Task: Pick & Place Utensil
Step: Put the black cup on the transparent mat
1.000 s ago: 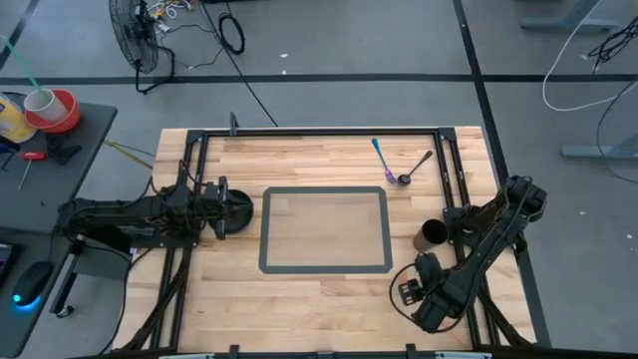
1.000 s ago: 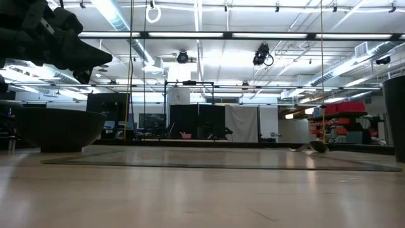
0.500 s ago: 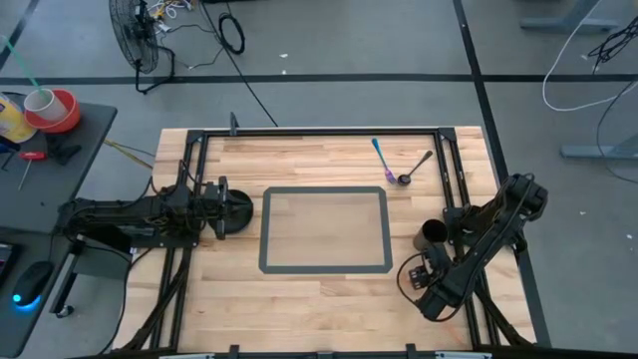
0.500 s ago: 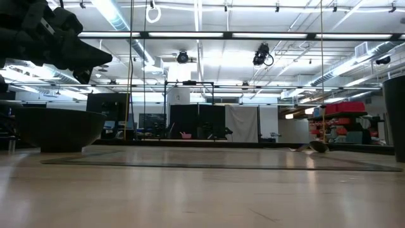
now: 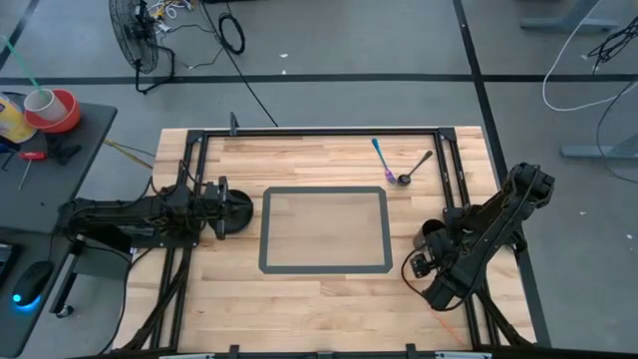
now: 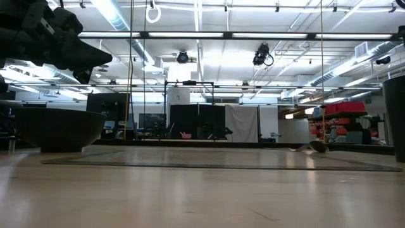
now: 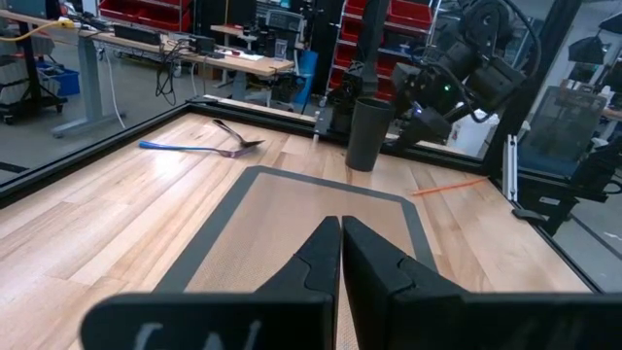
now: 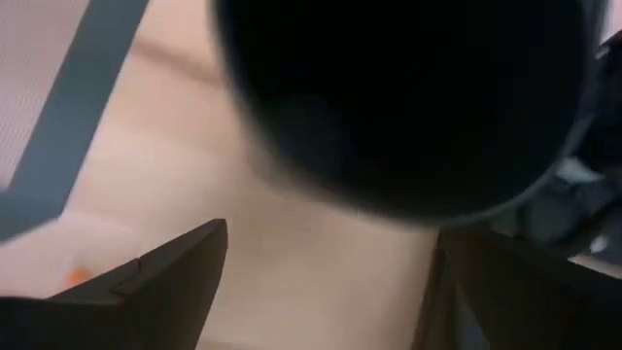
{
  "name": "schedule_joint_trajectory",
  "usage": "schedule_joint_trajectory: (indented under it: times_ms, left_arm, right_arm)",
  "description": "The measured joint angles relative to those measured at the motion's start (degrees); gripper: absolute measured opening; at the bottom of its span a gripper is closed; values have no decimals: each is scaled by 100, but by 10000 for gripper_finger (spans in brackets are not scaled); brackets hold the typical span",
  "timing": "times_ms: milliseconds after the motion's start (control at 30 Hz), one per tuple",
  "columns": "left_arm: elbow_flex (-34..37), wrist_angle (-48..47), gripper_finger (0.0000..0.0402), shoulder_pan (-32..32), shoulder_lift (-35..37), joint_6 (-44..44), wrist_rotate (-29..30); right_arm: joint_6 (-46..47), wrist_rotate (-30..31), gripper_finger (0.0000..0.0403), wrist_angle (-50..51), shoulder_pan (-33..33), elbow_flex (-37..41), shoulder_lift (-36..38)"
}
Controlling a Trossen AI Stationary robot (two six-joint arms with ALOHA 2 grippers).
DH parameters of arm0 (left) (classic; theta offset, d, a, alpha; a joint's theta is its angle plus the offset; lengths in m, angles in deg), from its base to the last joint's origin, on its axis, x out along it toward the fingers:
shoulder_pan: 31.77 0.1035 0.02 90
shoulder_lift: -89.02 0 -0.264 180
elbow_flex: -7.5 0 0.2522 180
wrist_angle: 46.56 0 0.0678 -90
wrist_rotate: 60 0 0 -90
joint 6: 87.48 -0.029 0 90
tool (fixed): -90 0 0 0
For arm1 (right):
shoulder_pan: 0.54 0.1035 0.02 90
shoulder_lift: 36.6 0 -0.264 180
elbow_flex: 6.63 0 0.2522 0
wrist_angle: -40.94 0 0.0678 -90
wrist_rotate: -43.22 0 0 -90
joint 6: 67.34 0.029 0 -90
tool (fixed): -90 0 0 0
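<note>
Two utensils lie flat near the table's far right: a blue-and-purple spoon and a dark metal spoon. A dark cup stands upright at the right side. My right gripper is open just on the near side of the cup, which fills its wrist view; the fingers touch nothing. My left gripper is shut and hovers at the dark bowl on the table's left.
A grey-bordered mat lies flat in the table's middle. Black frame rails run along the table's edges. An orange streak lies near the right edge. The room's benches and racks show beyond the table.
My right gripper has moved from near the table's near edge toward the far edge, opening wider as it neared the dark cup, and its arm has swung with it. The left arm, bowl, cup and spoons have stayed where they were.
</note>
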Motion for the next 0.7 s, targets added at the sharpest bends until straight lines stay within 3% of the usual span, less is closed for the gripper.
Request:
schedule_joint_trajectory:
  times_ms: [400, 700]
  left_arm:
    - [1, 0, 18, -1, 0, 0, 2]
    - [1, 0, 18, -2, 0, 0, 2]
  right_arm:
    - [338, 776, 396, -322, -69, 636, -4]
    - [-12, 1330, 388, -421, -335, 719, -4]
